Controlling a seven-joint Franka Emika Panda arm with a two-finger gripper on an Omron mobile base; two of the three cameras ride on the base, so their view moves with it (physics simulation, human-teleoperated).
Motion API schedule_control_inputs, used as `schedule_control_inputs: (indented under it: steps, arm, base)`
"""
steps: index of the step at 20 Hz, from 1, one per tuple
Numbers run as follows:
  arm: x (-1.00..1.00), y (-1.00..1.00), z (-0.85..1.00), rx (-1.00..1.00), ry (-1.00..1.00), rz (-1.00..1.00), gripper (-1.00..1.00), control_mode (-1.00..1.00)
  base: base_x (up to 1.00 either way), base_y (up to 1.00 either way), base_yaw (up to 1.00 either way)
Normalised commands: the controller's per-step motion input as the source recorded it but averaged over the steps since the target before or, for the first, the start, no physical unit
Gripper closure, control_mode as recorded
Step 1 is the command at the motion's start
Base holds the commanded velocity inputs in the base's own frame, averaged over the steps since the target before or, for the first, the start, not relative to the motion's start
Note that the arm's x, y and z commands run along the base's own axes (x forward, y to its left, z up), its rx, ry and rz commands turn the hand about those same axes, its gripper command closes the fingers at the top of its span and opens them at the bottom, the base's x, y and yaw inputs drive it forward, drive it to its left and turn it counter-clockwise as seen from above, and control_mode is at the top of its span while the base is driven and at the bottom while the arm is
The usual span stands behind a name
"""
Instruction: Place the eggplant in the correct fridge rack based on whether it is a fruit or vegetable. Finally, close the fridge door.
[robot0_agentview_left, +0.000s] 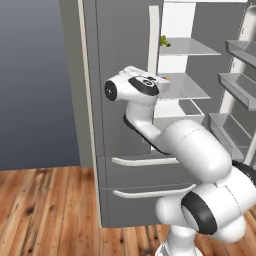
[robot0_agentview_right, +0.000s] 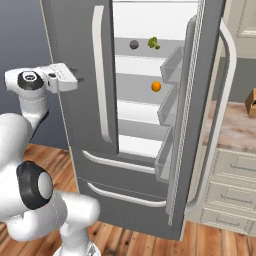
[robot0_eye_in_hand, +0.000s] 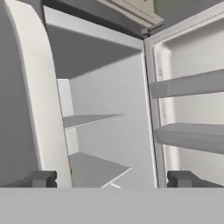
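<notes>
The fridge (robot0_agentview_right: 145, 200) is a tall grey unit with two long drawers at the bottom, each with a pale bar handle. Its left door (robot0_agentview_right: 82, 75) is shut and its right door (robot0_agentview_right: 197, 115) stands wide open, with clear bins (robot0_agentview_right: 170, 67) stacked down its inner side. Inside, pale grey shelves run across a white back wall.

The robot arm (robot0_agentview_left: 195, 160) is white with dark joints and bends up in front of the shut left door. Its gripper (robot0_eye_in_hand: 112, 179) points into the open compartment, and in the hand view its two dark fingertips (robot0_eye_in_hand: 41, 178) stand wide apart with nothing between them.

The floor (robot0_agentview_left: 45, 210) is warm brown wood planks, and a blue-grey wall (robot0_agentview_left: 35, 80) lies to the left of the fridge. To the right is a cream cabinet with drawers (robot0_agentview_right: 227, 195) under a speckled counter (robot0_agentview_right: 235, 127), with a brown box (robot0_agentview_right: 251, 101) at its edge.

The top rack (robot0_agentview_right: 145, 51) holds the eggplant (robot0_agentview_right: 134, 44), a small, round, dark purple lump, almost black. It sits well apart from the gripper. Beside it on the same shelf is a green broccoli floret (robot0_agentview_right: 154, 43), near but not touching. An orange (robot0_agentview_right: 156, 86) rests on the shelf below.
</notes>
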Motion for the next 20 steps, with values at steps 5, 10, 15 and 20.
schedule_control_inputs:
  steps: [5, 10, 15, 20]
  arm:
    - [-1.00, -0.43, 0.07, 0.11, 0.19, 0.25, -1.00, -1.00]
    - [-1.00, -0.71, -0.03, 0.14, 0.14, 0.32, -1.00, -1.00]
    - [-1.00, -0.60, -0.15, 0.11, 0.08, 0.32, -1.00, -1.00]
    - [-1.00, -0.03, -0.09, 0.04, 0.03, 0.09, -1.00, -1.00]
  base:
    - [0.00, 0.00, 0.00]
    - [0.00, 0.00, 0.00]
    - [0.00, 0.00, 0.00]
    - [0.00, 0.00, 0.00]
